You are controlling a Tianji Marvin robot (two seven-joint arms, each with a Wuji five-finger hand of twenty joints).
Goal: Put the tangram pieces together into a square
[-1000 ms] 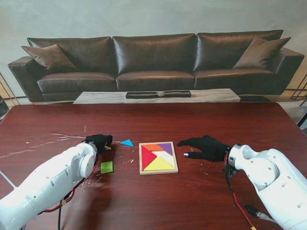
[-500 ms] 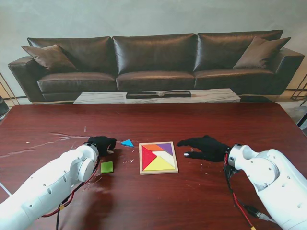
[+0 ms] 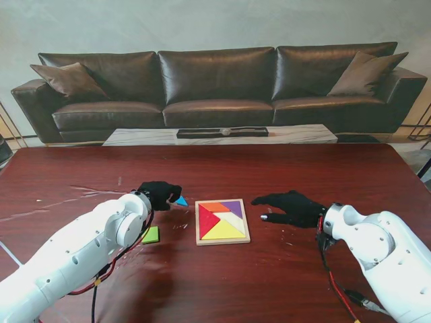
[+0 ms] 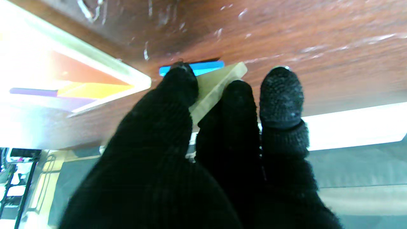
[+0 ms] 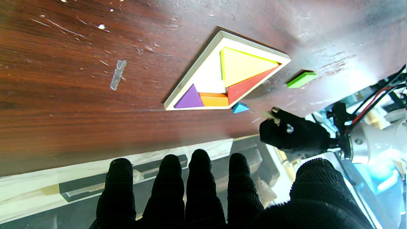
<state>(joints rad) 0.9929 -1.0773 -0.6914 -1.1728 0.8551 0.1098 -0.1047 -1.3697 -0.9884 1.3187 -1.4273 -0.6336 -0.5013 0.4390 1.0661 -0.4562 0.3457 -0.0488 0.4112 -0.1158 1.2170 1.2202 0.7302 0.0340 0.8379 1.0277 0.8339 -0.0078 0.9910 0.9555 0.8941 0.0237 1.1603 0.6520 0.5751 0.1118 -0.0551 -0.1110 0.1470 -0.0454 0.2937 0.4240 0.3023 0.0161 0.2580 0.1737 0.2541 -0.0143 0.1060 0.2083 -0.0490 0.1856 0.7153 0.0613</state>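
Pale, cream-coloured and flat, a tangram piece (image 4: 216, 87) is pinched between thumb and fingers (image 4: 237, 105) of the left hand (image 3: 160, 194), just left of the wooden tray (image 3: 222, 241) and clear of the tabletop (image 3: 269, 282).

Tray contents: red, yellow, orange and purple pieces are seated; a pale patch in the middle is either an open recess or a white piece, and the views do not settle which.

Loose pieces, relative to the tray:
- Blue triangle (image 3: 181, 200): on the tabletop just off the tray's far left corner, directly beneath the left fingertips.
- Green square (image 3: 150, 235): on the tabletop left of the tray, nearer to me than the left hand.

The right hand (image 3: 289, 207) hovers to the right of the tray, fingers spread, grasping nothing.

Fault risks, as judged from this position:
- The held piece is gripped by its edges at a tilt; a shallow pinch may let it rotate or drop before it reaches the tray.
- The fingers are close to the blue triangle; a low sweep toward the tray could knock it away.
- A tilted piece entering the tray may catch the rim or dislodge seated pieces, since nothing braces the tray.
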